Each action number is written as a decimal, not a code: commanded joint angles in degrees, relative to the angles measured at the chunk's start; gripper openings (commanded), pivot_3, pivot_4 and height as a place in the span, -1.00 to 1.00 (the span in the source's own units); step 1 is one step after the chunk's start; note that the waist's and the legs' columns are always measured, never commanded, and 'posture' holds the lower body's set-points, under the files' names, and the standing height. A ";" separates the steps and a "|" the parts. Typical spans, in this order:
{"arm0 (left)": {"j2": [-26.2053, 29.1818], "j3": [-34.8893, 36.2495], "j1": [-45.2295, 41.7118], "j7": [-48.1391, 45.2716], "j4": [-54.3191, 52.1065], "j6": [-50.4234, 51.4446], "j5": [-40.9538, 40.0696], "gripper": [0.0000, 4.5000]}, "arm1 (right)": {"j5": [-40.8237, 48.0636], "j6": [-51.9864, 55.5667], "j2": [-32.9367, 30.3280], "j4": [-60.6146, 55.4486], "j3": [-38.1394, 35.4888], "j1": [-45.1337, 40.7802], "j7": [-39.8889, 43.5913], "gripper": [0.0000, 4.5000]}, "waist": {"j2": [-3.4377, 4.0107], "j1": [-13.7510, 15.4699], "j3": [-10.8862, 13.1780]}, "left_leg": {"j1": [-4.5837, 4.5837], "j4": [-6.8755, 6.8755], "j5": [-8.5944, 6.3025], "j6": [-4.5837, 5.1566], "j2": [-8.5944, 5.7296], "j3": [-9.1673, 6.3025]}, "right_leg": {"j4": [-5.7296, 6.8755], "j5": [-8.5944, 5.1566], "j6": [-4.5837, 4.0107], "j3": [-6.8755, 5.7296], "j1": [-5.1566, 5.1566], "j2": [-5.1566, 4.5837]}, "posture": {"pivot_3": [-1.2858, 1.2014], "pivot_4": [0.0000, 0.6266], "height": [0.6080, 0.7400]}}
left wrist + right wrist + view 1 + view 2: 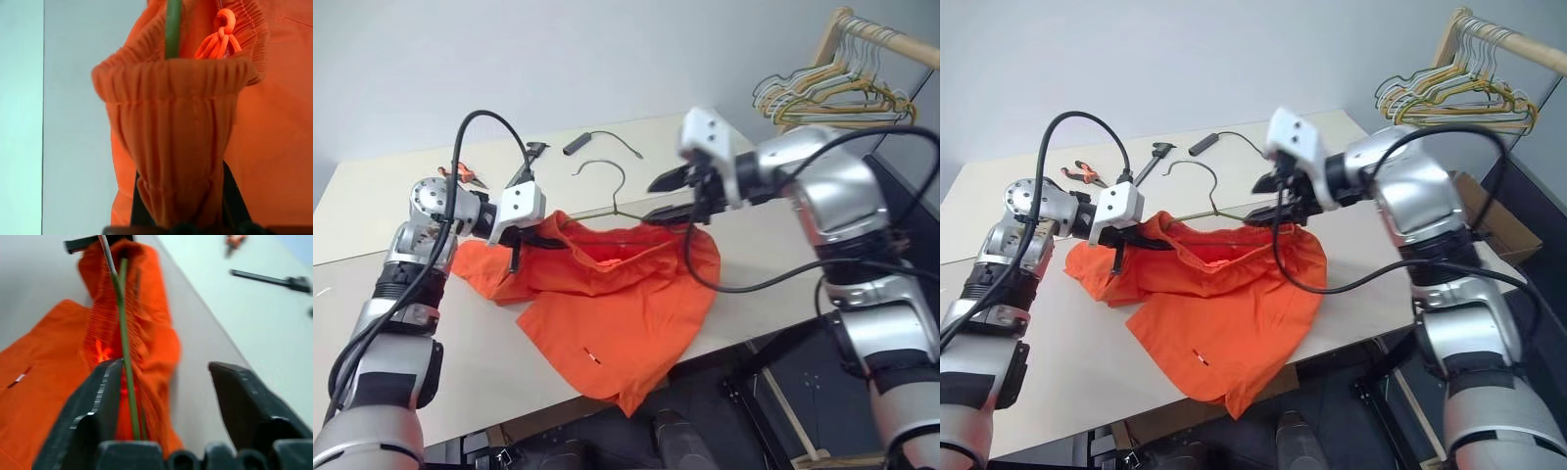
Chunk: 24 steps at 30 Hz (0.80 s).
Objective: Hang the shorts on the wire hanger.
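So the shorts lie mid-table, one leg hanging off the near edge toward 6 o'clock, waistband lifted at the far side. Left gripper is clenched on the gathered waistband at the 9 o'clock end; in the left wrist view the elastic is bunched tight between its fingers. Right gripper sits at the 3 o'clock end of the waistband with jaws spread, nothing pinched; in its wrist view the hanger wire runs past one finger. The wire hanger is threaded into the waistband, hook sticking up toward 12, its bar running roughly 9-to-3 along the waist opening. Long axis of the shorts goes waist to hem, about 12 to 6, slightly skewed toward 5. Fabric looks light, soft and floppy, likely slippery on thin wire; the gathered elastic is the best hold, thicker and less likely to slide. The wire is thin and probably springy, best taken near the hook. Pliers and other tools sit around 11, more hangers at 2.
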 commanded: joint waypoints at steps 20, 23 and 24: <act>-0.22 0.32 -1.38 -1.62 -2.30 -0.01 -0.58 -1.00 | -9.08 -0.85 -4.22 -7.87 11.09 6.86 -2.92 0.59 | 0.09 -0.96 0.00 | 0.23 0.00 -0.04 0.08 0.07 0.20 | -0.04 -0.01 0.02 0.16 0.24 0.06 | -0.12 -0.83 1.00; -0.62 -0.02 -1.19 -1.41 -2.83 -0.03 -0.30 -1.00 | -9.83 -0.93 -3.40 -6.32 12.92 5.64 -1.62 0.13 | 0.09 -0.82 0.00 | 0.20 0.01 -0.05 0.10 0.06 0.19 | -0.08 0.00 0.03 0.14 0.24 0.04 | -0.12 -0.82 1.00; -0.65 -0.11 -1.09 -1.44 -2.96 -0.18 -0.19 -1.00 | -9.99 -0.88 -3.35 -6.14 13.31 5.29 -1.10 -0.02 | 0.09 -0.81 0.00 | 0.20 0.01 -0.05 0.10 0.05 0.17 | -0.08 0.00 0.03 0.13 0.25 0.04 | -0.12 -0.82 1.00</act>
